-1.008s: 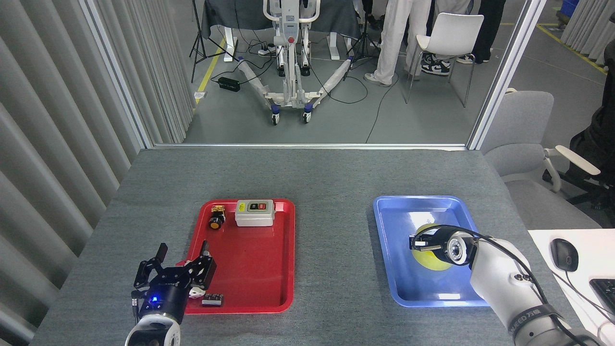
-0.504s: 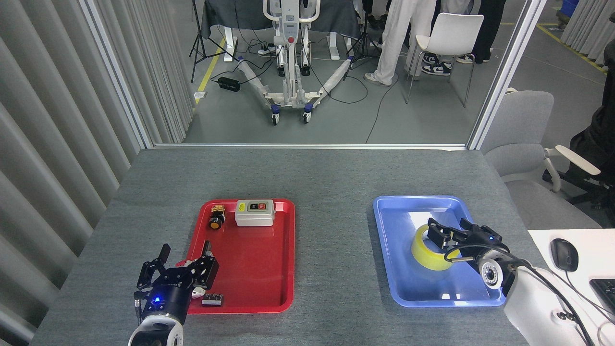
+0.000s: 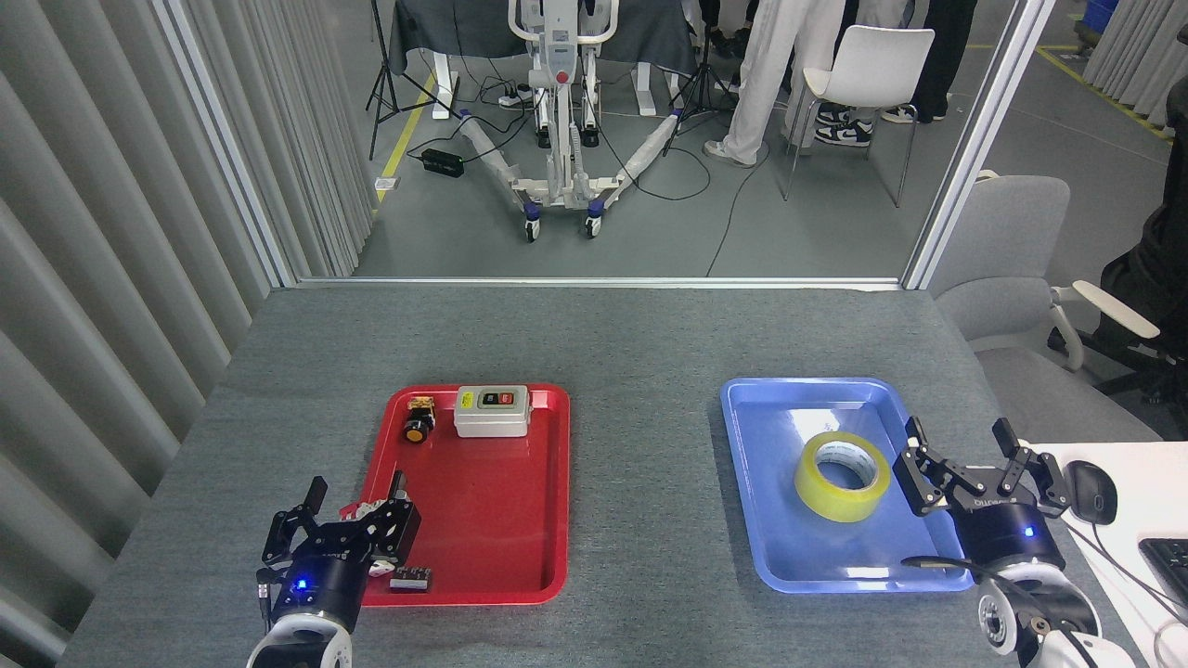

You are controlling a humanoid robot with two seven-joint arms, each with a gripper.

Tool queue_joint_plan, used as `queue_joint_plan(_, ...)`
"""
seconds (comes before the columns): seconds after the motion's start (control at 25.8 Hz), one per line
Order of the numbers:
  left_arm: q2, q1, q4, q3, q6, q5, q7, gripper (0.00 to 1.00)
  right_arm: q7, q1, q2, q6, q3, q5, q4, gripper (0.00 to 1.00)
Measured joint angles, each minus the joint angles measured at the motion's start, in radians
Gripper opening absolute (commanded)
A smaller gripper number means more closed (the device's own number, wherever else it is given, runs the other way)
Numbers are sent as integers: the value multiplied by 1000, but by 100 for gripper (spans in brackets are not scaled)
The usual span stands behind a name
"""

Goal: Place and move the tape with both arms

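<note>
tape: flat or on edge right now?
Flat. The tape lies in the blue tray with its core hole facing up, white inner core visible. The right gripper is beside it, jaws open, not touching.

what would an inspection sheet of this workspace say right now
surface: grey felt table, with a red tray left and a blue tray right
job's things: tape flat in the blue tray, ungripped
clutter: switch box, push button and small black part in the red tray
grippers: left gripper open at the red tray's near left edge; right gripper open, right of the tape
cables: one cable by the right wrist
surroundings: chairs, people's legs, wheeled stand behind
</note>
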Motion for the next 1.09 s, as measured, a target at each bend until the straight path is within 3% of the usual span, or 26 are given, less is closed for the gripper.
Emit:
queue_joint_plan(0.23, -1, -1, 0, 2, 2, 0, 0, 100, -7, 138, 24, 71, -12, 13, -124, 99)
queue_joint_plan(0.54, -3, -3, 0, 4, 4, 1, -1, 100, -13, 232, 20, 76, 29, 13, -159, 100)
queue_joint_plan(1.09, 1, -3, -1, 8, 4, 0, -2, 100, -9, 251, 28, 132, 36, 11, -190, 100)
